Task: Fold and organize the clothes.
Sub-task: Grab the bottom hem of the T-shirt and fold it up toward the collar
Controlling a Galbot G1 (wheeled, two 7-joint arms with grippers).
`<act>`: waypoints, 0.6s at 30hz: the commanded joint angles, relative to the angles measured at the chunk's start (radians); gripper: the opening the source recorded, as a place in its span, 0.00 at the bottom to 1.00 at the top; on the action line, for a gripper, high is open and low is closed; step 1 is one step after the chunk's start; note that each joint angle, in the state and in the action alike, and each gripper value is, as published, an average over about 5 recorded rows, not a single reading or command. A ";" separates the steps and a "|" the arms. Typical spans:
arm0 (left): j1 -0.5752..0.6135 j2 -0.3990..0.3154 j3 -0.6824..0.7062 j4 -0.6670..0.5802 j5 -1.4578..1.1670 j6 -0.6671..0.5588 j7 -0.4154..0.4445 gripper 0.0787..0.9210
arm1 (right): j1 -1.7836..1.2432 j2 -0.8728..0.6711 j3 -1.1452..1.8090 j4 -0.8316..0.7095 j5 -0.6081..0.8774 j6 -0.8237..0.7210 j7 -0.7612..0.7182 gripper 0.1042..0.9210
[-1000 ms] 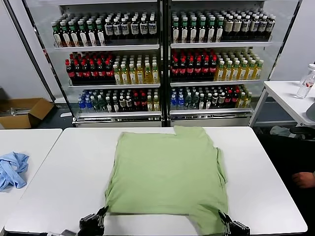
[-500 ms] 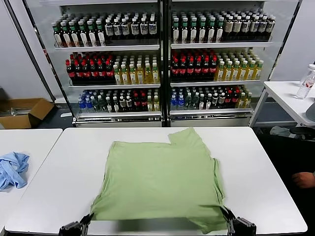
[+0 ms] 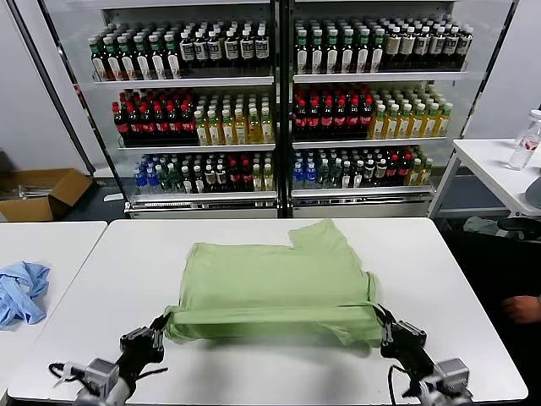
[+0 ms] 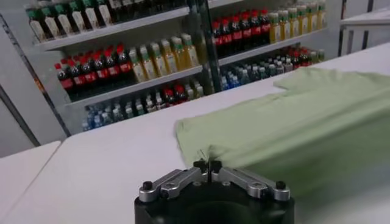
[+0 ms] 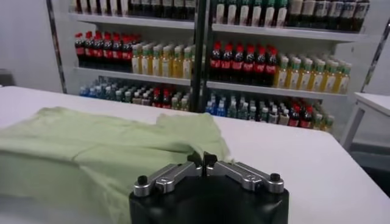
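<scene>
White table (image 3: 456, 279) before drink-stocked cooler shelves (image 3: 275, 110), with the light green shirt (image 3: 275, 283) lying mid-table, back up, print and buttons hidden. Since a second ago: near side lifted off the near edge and carried toward the far side by the left gripper (image 3: 162, 326) and right gripper (image 3: 380, 326), each pinched tight on a near corner, so side-to-side fold judged about half made. No readable writing on bottle labels or shirt; blue garment (image 3: 21, 292) far left, untouched.

Green shirt (image 3: 275, 288) on white table (image 3: 439, 279), near side pinched by left gripper (image 3: 163, 323), right gripper (image 3: 382, 326)
</scene>
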 commanded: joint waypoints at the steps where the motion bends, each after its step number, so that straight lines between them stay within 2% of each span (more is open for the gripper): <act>1: -0.184 -0.008 0.071 0.197 -0.004 -0.036 0.030 0.00 | 0.156 0.036 -0.104 -0.156 -0.036 -0.016 0.000 0.01; 9: -0.218 -0.027 0.109 0.258 0.043 -0.071 0.095 0.01 | 0.157 0.080 -0.141 -0.186 -0.085 -0.014 0.004 0.04; 13: -0.258 -0.053 0.143 0.291 0.079 -0.084 0.086 0.07 | 0.148 0.071 -0.114 -0.168 -0.085 -0.014 0.008 0.16; 18: -0.260 -0.053 0.126 0.276 0.069 -0.095 0.069 0.24 | 0.082 0.041 -0.055 -0.092 -0.079 -0.016 0.015 0.35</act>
